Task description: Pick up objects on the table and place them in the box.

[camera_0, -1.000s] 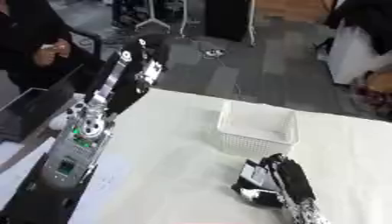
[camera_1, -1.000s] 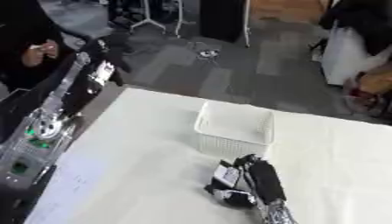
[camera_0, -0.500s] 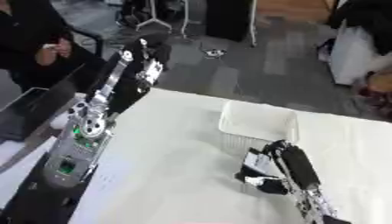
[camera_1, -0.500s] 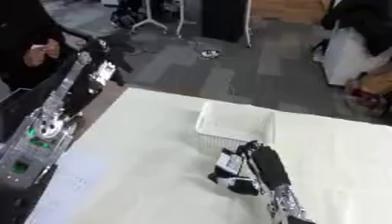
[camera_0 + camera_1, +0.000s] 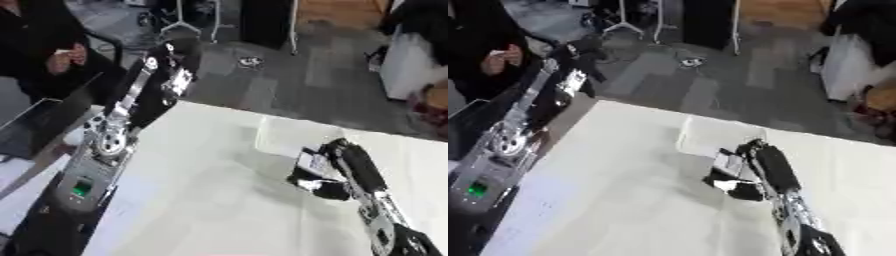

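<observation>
One object (image 5: 308,162), pale and dark, is clasped in the curled fingers of the right hand (image 5: 343,165), just short of the white box (image 5: 284,136) lying directly beyond it; left hand (image 5: 171,60) raised far off, its fingers unreadable.

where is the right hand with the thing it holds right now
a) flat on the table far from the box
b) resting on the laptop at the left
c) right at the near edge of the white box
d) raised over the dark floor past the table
c: the right hand, fingers curled round a small white and dark object, is right by the near edge of the white box on the table.
</observation>
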Tool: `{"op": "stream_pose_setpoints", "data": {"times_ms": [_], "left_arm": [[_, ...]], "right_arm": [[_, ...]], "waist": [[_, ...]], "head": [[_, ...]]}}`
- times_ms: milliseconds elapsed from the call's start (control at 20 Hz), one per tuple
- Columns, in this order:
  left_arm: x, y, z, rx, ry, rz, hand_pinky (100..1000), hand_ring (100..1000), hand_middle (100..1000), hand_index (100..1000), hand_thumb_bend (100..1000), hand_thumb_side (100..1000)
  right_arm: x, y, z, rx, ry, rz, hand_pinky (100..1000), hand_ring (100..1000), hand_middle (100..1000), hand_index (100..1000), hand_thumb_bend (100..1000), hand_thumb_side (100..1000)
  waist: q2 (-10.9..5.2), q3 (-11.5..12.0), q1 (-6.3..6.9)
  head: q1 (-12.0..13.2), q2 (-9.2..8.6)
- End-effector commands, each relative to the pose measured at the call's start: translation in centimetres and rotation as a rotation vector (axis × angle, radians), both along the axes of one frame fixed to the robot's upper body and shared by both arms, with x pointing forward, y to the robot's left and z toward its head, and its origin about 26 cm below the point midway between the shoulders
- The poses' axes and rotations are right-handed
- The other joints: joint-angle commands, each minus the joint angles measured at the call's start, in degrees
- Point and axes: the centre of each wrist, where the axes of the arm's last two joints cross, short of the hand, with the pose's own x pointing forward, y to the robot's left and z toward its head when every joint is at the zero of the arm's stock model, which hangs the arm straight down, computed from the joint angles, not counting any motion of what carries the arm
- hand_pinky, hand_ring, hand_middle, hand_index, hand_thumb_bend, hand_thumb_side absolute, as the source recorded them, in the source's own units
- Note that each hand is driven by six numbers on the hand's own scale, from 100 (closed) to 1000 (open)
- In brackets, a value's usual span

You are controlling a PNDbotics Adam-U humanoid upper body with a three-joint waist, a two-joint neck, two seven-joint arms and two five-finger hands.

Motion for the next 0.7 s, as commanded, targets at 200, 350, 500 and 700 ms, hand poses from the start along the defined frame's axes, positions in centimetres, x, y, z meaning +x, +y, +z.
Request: {"op": "stream_pose_setpoints", "data": {"times_ms": [200, 350, 500, 700], "left_arm": [[-0.1, 0.1, 0.8, 0.008, -0.027, -0.004, 365, 573, 681, 858, 158, 878], [-0.1, 0.1, 0.8, 0.009, -0.027, -0.005, 365, 573, 681, 858, 158, 878], [-0.1, 0.1, 0.8, 0.009, -0.027, -0.006, 365, 573, 681, 858, 158, 878], [-0.1, 0.0, 0.8, 0.009, -0.027, -0.008, 365, 573, 681, 858, 158, 878]], "right_arm": [[1.5, -0.2, 4.7, 0.052, -0.072, -0.009, 100, 100, 177, 367, 773, 621], [1.9, 0.0, 6.1, 0.072, -0.08, 0.003, 100, 100, 177, 359, 772, 621], [2.2, 0.4, 7.3, 0.078, -0.093, 0.019, 100, 100, 178, 348, 771, 621], [2.6, 1.2, 8.6, 0.07, -0.119, 0.034, 100, 100, 180, 330, 765, 629]], "waist": [[-0.66, 0.05, 0.21], [-0.7, 0.11, 0.18], [-0.72, 0.18, 0.19], [-0.67, 0.28, 0.21]], "head": [[0.42, 0.26], [0.36, 0.31], [0.22, 0.32], [-0.15, 0.3]]}}
